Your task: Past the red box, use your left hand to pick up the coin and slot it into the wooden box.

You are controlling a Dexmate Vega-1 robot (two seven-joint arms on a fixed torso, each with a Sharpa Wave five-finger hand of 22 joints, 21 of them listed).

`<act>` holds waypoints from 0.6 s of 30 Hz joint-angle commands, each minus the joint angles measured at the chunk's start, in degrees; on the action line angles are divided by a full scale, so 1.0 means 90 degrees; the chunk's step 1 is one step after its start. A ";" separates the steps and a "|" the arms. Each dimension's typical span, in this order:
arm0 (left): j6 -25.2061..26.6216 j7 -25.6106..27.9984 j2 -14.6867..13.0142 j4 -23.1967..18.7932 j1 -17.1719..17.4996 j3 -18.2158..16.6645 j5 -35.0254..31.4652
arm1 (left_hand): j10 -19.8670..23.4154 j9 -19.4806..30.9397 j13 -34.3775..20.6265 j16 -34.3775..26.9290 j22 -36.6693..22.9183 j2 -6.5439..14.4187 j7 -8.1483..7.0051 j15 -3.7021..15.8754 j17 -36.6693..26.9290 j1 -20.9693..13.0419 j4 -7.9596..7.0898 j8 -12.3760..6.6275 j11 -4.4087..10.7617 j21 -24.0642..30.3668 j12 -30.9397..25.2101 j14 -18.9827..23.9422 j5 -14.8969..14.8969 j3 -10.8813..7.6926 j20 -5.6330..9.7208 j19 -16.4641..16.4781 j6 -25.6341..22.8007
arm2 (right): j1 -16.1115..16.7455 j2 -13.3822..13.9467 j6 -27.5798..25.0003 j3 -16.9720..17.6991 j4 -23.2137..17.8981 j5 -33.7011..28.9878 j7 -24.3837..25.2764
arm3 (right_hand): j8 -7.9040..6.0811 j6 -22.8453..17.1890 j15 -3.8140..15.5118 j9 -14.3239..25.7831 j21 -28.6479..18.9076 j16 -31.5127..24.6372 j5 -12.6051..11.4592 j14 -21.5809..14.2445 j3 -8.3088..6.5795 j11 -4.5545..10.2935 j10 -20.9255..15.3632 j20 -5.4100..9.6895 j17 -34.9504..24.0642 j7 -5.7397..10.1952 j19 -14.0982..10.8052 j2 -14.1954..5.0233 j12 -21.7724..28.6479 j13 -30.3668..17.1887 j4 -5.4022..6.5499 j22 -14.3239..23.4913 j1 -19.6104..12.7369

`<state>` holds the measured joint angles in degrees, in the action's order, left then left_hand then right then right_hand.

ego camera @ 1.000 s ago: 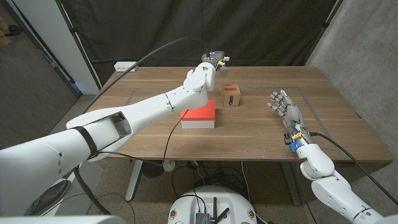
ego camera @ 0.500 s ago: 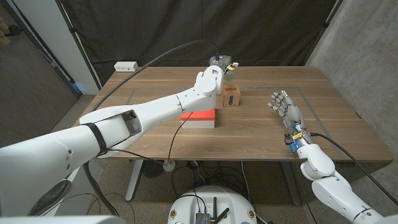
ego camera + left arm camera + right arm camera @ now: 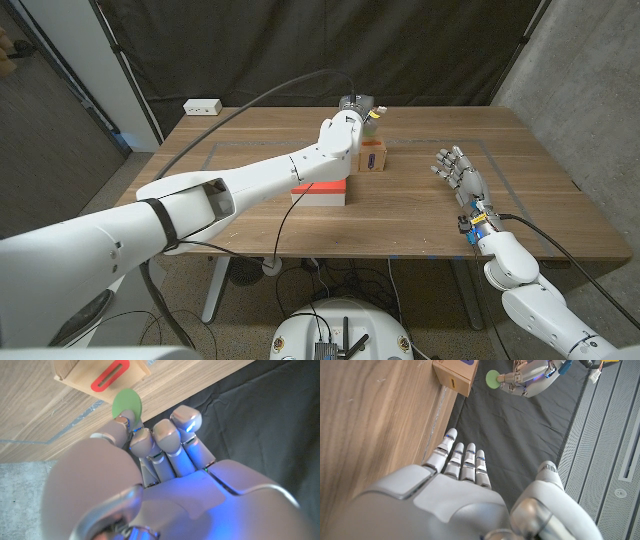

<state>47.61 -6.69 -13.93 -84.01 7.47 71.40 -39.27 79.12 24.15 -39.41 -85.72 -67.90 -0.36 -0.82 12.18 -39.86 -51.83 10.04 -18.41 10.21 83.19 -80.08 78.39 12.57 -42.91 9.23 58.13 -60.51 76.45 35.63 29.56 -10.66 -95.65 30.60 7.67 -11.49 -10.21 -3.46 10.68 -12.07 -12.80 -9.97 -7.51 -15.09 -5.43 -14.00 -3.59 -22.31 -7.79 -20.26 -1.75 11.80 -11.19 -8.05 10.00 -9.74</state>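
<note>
the left hand is pinching the green coin at its fingertips, holding it in the air just above the wooden box beyond the red box, so the pickup looks done and slotting is remaining, while the right hand is waiting open, well apart.

Count: one green coin, one wooden box, one red box, one power strip, two hands.
</note>
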 commanded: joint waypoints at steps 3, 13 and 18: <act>-0.0050 0.0123 0.0060 0.0146 0.0154 -0.0090 0.0068 | -0.0031 0.0022 -0.0026 0.0024 -0.0013 0.0157 0.0361 -0.0011 -0.0028 -0.0080 -0.0009 -0.0591 0.0004 -0.0011 -0.0011 -0.0052 0.0039 0.0008 0.0316 -0.0037 -0.0405 | -0.0056 -0.0011 0.0006 -0.0052 0.0080 0.0008 -0.0055 | 0.0018 -0.0014 -0.0030 0.0002 0.0006 -0.0021 -0.0019 -0.0018 -0.0010 -0.0046 -0.0040 -0.0044 -0.0004 0.0051 -0.0013 -0.0003 -0.0024 -0.0022 -0.0011 0.0014 0.0042; -0.0084 0.0361 0.0192 0.0304 0.0206 -0.0120 0.0112 | -0.0042 0.0012 -0.0014 0.0048 -0.0046 0.0161 0.0369 -0.0010 -0.0002 -0.0094 -0.0006 -0.0612 0.0005 0.0002 0.0004 -0.0061 0.0042 0.0007 0.0317 -0.0023 -0.0388 | -0.0044 -0.0008 -0.0006 -0.0069 0.0104 0.0018 -0.0049 | 0.0016 -0.0019 -0.0037 0.0002 0.0016 -0.0022 -0.0019 -0.0026 -0.0010 -0.0049 -0.0046 -0.0053 0.0001 0.0052 -0.0010 -0.0006 -0.0023 -0.0022 -0.0011 0.0015 0.0043; -0.0123 0.0455 0.0286 0.0463 0.0199 -0.0128 0.0168 | -0.0048 0.0008 -0.0011 0.0058 -0.0040 0.0156 0.0377 -0.0009 0.0005 -0.0102 -0.0001 -0.0633 0.0000 -0.0006 0.0010 -0.0073 0.0040 0.0013 0.0318 -0.0033 -0.0396 | -0.0039 -0.0019 -0.0012 -0.0072 0.0122 0.0037 -0.0038 | 0.0020 -0.0013 -0.0040 0.0003 0.0021 -0.0021 -0.0019 -0.0026 -0.0010 -0.0045 -0.0055 -0.0056 0.0003 0.0053 -0.0009 -0.0006 -0.0020 -0.0022 -0.0011 0.0015 0.0045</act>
<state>47.06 -4.32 -12.70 -81.93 9.00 70.50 -38.51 78.95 24.16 -39.34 -85.58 -68.06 -0.19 -0.57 11.97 -39.96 -51.67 10.05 -18.42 10.37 83.00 -80.08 78.18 12.53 -42.91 9.23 58.14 -60.26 76.09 35.56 29.52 -11.13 -94.95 30.79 7.32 -11.49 -10.21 -3.46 10.68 -12.08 -12.80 -9.97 -7.51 -15.10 -5.74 -14.31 -3.58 -22.32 -7.79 -20.26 -1.75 11.80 -11.20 -8.05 10.00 -9.74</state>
